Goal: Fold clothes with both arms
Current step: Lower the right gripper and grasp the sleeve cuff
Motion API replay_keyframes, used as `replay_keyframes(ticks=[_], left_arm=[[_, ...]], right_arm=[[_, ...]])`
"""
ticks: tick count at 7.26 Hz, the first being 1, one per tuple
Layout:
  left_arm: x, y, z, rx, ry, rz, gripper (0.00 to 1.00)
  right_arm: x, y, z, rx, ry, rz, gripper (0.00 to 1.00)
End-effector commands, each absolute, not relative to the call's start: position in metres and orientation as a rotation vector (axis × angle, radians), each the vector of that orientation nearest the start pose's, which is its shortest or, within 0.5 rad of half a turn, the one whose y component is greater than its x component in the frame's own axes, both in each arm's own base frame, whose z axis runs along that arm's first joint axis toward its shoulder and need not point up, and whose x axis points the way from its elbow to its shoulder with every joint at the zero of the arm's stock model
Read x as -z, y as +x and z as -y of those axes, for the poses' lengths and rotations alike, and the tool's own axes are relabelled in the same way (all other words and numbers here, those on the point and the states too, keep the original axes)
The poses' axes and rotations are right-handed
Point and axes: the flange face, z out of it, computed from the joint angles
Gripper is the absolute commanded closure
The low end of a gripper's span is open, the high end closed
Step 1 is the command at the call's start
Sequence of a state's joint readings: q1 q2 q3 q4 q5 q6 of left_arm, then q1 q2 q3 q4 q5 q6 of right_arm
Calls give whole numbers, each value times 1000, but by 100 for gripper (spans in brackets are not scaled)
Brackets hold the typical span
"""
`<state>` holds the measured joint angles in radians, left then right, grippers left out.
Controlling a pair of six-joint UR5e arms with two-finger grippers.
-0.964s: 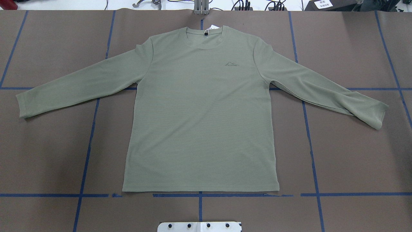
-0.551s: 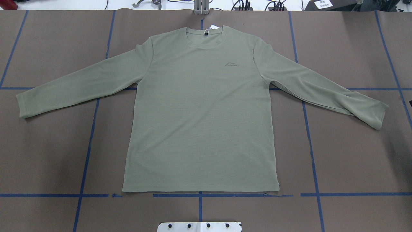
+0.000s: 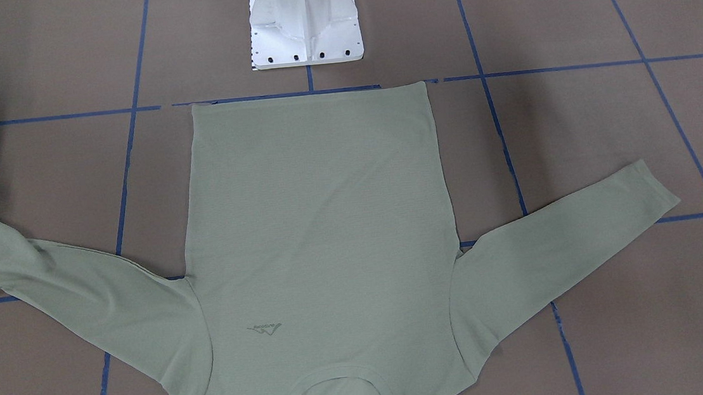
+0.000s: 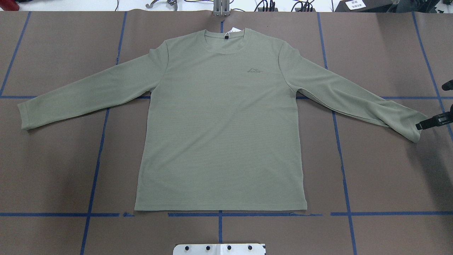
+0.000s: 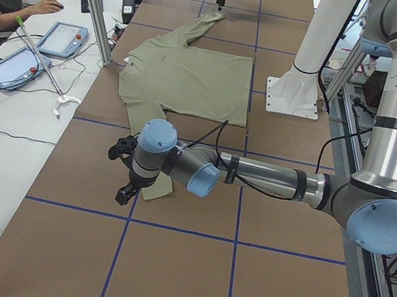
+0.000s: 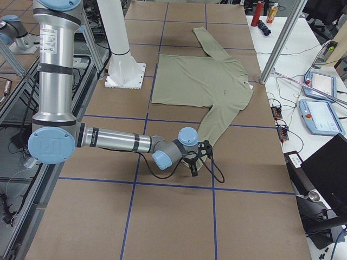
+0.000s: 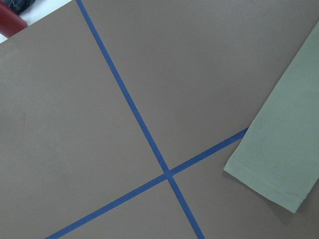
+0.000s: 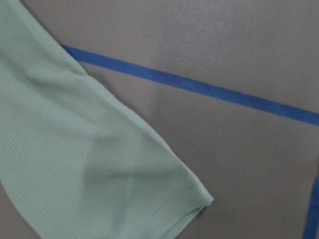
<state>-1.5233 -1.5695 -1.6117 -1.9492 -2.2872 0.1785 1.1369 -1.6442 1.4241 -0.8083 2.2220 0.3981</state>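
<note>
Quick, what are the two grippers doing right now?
Left gripper: open, holding nothing.
Right gripper: open, holding nothing.

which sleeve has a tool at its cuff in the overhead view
The robot's right sleeve: the right tool sits at its cuff by the view's edge. No tool shows by the left sleeve.

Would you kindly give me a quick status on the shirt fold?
Left tool beside left cuff, right tool at right cuff; both open. Shirt flat, unfolded, neither sleeve lifted. Nothing lying on it.
</note>
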Motion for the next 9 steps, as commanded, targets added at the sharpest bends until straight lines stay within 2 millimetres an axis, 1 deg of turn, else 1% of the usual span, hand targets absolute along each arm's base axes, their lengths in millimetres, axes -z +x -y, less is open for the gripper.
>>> replay_keyframes(ticks=[1,4,6,7,8,9], left_arm=[[-599,-43,516,-356,448,-684,0],[-597,-43,516,-359,453,-684,0],[-598,-43,516,-358,451,-684,0],[-597,-43,516,-359,453,-684,0],[-598,-43,516,-358,451,-684,0],[-596,-43,517,-361,455,-683,0]], right_arm=[[-689,-149,472,228,215,800,0],[-695,-156,480,230,201,797,0],[-698,-156,479,226,188,796,0],[-698,-156,479,226,187,797,10],[-698,-156,478,226,183,803,37],[-699,-156,477,227,179,804,68]])
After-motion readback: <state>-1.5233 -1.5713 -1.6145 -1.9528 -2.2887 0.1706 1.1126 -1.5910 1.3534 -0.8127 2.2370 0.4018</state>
